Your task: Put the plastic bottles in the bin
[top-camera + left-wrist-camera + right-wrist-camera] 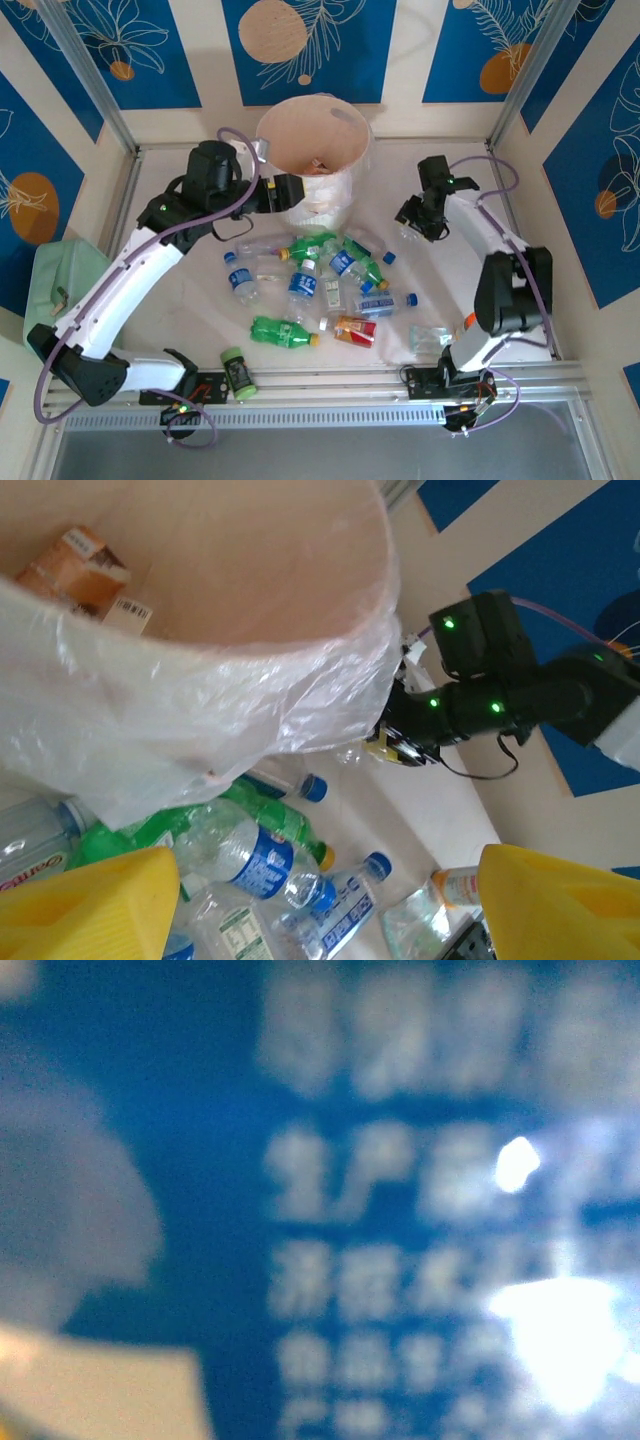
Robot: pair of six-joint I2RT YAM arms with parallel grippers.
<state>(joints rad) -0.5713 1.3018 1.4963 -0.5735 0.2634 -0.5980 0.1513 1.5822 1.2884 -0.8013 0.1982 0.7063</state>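
The plastic bottles (305,285) are lying in a loose heap at the middle of the surface (200,310), a little toward its near edge. The bin (300,140) is standing at the middle of the far edge. I am judging these bottles as empty or almost empty: very light, thin-walled, giving way under pressure, smooth and round. So they are likely to roll or slip away when something is pushing them. The best hold, I am thinking, is across the body at the label, where the wall is straight, not at the cap or the narrow neck.

One clear bottle (408,232) is lying apart from the heap, toward the right edge of the surface, and the right gripper (413,218) is hanging directly over it. In the right wrist view a blue label (350,1210) with white print is showing very close to the lens and blurred. The bottle is therefore seeming to be between the fingers or just at them; whether they are pressing on it I cannot tell.

The left gripper (325,870) is hovering beside the bin's bag liner (200,710), above the far side of the heap. Its yellow fingers (90,900) are standing wide apart and holding nothing; the bottles are lying below them, not touching.
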